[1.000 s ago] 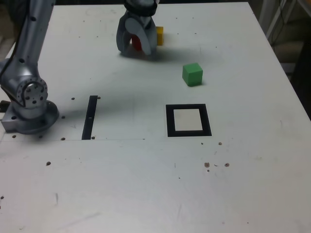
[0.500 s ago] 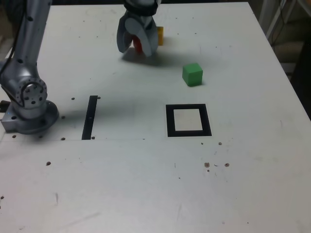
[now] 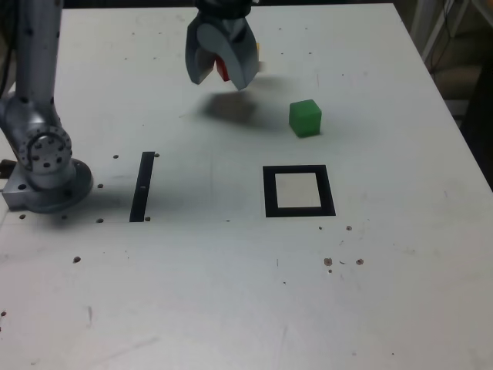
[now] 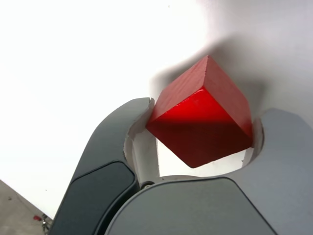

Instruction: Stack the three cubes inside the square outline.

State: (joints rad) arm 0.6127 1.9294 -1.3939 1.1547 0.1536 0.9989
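"Cubes first, pls. Red one?"

"Item 1: red cube (image 4: 200, 122), qty 1. Loc.: upper ctr of exterior view, raised off the counter (image 3: 192, 293), w/ a blurred shadow beneath. Orient.: tilted, opp. edges at the finger pads."

"End effector (image 3: 220, 83): state?"

"Closed onto the red cube, pinching it betw. its two curved grey fingers. Wrist view shows contact on both sides."

"Yellow?"

"Item 2: yellow cube (image 3: 258, 52), qty 1, upper ctr, mostly hidden behind the end effector; only a sliver shows, at the exterior view's right of the fingers. Its full pos. can't be told."

"Green?"

"Item 3: green cube (image 3: 305, 119), qty 1, on the counter, upper part of frame, right of ctr. Stands apart from the other two, above the outline in frame."

"Square outline?"

"Item 4: square outline (image 3: 270, 193), blk. border, off-white ctr., just below mid-frame, right of ctr. No cube in it."

"Misc.?"

"Item 5: blk. strip (image 3: 142, 187), narrow, mid-frame, left of ctr. Item 6: arm base (image 3: 48, 189), grey, far left, mid-height. Item 7: arm (image 3: 37, 62), rising out of upper left of frame. Also sm. dark marks on the counter, var. spots."
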